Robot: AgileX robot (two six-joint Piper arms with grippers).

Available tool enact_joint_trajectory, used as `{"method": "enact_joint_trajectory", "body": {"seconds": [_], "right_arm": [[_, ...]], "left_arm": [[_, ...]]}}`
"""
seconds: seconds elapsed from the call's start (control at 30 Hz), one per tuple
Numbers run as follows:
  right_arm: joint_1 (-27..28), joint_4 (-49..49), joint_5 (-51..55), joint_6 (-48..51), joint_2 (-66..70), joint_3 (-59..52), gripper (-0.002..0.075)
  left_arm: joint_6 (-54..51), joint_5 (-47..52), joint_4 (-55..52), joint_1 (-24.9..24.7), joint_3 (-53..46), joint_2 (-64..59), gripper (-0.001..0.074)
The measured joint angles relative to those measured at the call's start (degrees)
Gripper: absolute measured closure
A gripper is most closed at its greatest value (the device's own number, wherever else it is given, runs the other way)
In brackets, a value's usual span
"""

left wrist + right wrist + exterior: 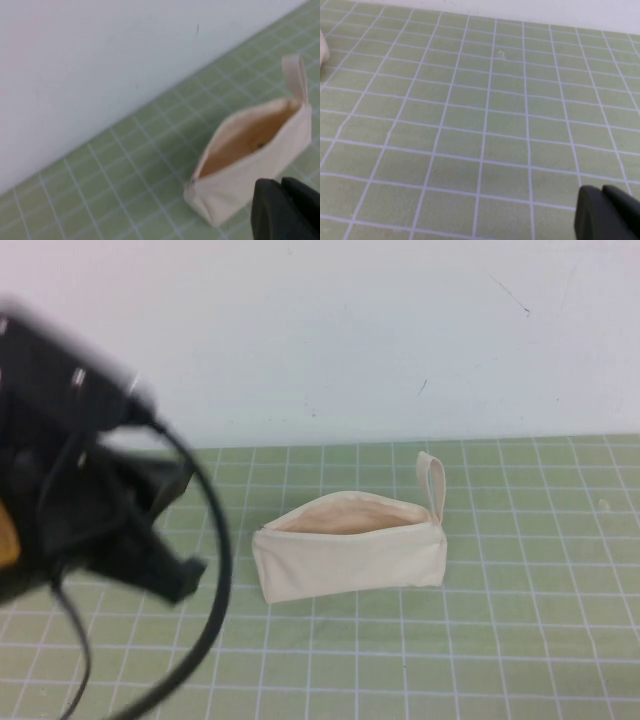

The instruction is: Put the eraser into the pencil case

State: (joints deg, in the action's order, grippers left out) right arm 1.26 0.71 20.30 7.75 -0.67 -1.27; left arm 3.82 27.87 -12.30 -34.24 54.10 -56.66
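The pencil case [350,552] is a cream canvas pouch lying on the green grid mat, its zip mouth open upward and its loop strap [432,483] standing at its right end. It also shows in the left wrist view [250,150], where a small dark speck [260,145] lies inside the tan lining. I cannot make out the eraser as a block in any view. My left gripper [180,578] is blurred, raised to the left of the pouch; its fingers [272,212] are pressed together with nothing between them. My right gripper [604,212] is shut and empty over bare mat.
The green grid mat [520,640] covers the table up to a white wall [350,330] close behind the pouch. A black cable [215,570] hangs from the left arm. A cream edge of the pouch [322,50] shows in the right wrist view.
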Motion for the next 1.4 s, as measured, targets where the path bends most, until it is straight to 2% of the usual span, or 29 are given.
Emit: {"method": "enact_joint_trajectory", "body": {"seconds": [0.37, 0.73, 0.83, 1.03, 1.2, 1.4], "right_arm": [[0.00, 0.00, 0.00, 0.00, 0.00, 0.00, 0.0727], [0.00, 0.00, 0.00, 0.00, 0.00, 0.00, 0.0727], [0.00, 0.00, 0.00, 0.00, 0.00, 0.00, 0.0727], [0.00, 0.00, 0.00, 0.00, 0.00, 0.00, 0.0727], [0.00, 0.00, 0.00, 0.00, 0.00, 0.00, 0.0727], [0.00, 0.00, 0.00, 0.00, 0.00, 0.00, 0.0727]], "left_arm": [[0.57, 7.28, -0.57, 0.00, -8.90, 1.18, 0.0735], [0.70, 10.32, -0.02, 0.66, -10.57, 2.18, 0.0735], [0.70, 9.73, 2.87, 4.02, -10.57, 6.77, 0.0736], [0.82, 1.77, 6.01, 16.39, -13.41, 20.84, 0.0736], [0.82, -8.69, 7.56, 24.92, -23.86, 32.23, 0.0736], [0.82, -14.42, 10.12, 29.41, -39.45, 41.55, 0.0736]]}}
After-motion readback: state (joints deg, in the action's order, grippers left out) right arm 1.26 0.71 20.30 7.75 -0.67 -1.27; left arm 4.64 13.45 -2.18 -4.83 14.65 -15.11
